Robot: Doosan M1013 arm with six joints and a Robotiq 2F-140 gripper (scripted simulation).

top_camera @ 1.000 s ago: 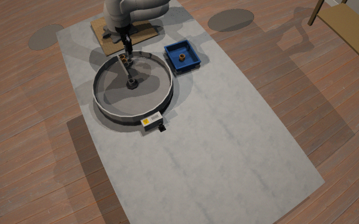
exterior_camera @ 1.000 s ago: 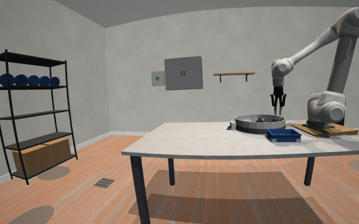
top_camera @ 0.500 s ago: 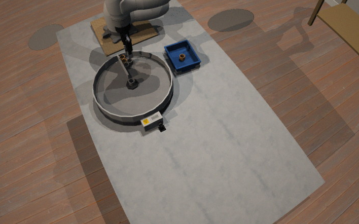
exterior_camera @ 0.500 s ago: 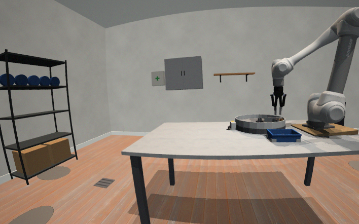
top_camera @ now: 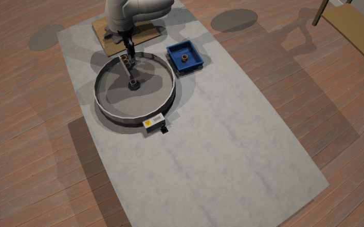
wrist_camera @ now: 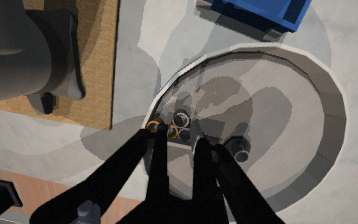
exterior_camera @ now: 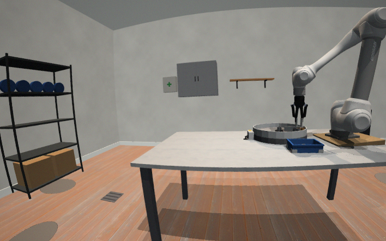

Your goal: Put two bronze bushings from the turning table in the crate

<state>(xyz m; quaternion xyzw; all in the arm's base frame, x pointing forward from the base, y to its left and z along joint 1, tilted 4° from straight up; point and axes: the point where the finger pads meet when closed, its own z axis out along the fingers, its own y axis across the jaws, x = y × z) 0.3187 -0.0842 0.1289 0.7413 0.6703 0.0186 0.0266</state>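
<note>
Bronze bushings [top_camera: 126, 61] [wrist_camera: 172, 132]: inside turntable [top_camera: 135, 118] [exterior_camera: 279, 136] [wrist_camera: 336, 117], against its divider, beside grey rings [wrist_camera: 181, 119] | one bushing [top_camera: 184, 58]: in blue crate [top_camera: 178, 65] [exterior_camera: 305, 146] [wrist_camera: 261, 12] beside turntable | gripper [top_camera: 132, 60] [exterior_camera: 299, 127] [wrist_camera: 181, 121]: part-spread, gripping nothing | you: centre over one bronze, descend straight

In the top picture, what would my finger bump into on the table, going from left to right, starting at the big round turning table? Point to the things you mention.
Turning table [top_camera: 108, 111] [exterior_camera: 279, 135] [wrist_camera: 335, 120] → blue crate [top_camera: 190, 67] [exterior_camera: 305, 145] [wrist_camera: 266, 16] with one bronze bushing [top_camera: 184, 58] inside.
</note>
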